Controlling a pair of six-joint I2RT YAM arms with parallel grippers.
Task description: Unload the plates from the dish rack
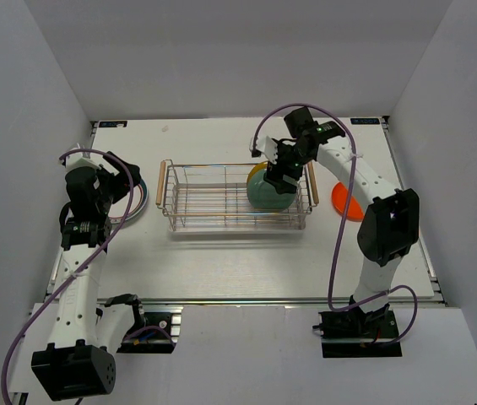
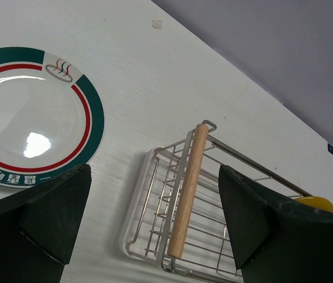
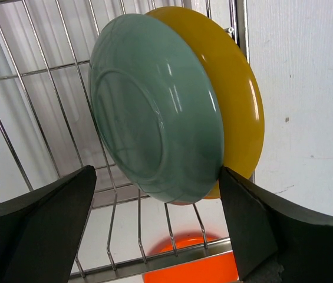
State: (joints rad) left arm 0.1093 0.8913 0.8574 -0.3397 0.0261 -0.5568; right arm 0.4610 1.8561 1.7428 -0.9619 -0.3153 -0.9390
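White table (image 1: 221,261): wire dish rack (image 1: 213,198) at centre, loaded at its right end.
We find the right gripper (image 3: 157,177) wide astride the teal plate (image 3: 154,118), yellow plate (image 3: 240,94) behind; left gripper (image 2: 154,188) wide above a printed white plate (image 2: 30,118) left of the rack; orange plate (image 1: 345,204) right.

Four plates show: one teal plate (image 3: 154,118), one yellow plate (image 3: 244,100), one orange plate (image 1: 345,203) and one white plate (image 2: 30,118); whether a second white one lies beneath it cannot be told. There is one rack (image 1: 213,226) with two handles (image 2: 188,188) (image 1: 312,182). Two arms (image 1: 82,270) (image 1: 365,181) share one table (image 1: 221,266).
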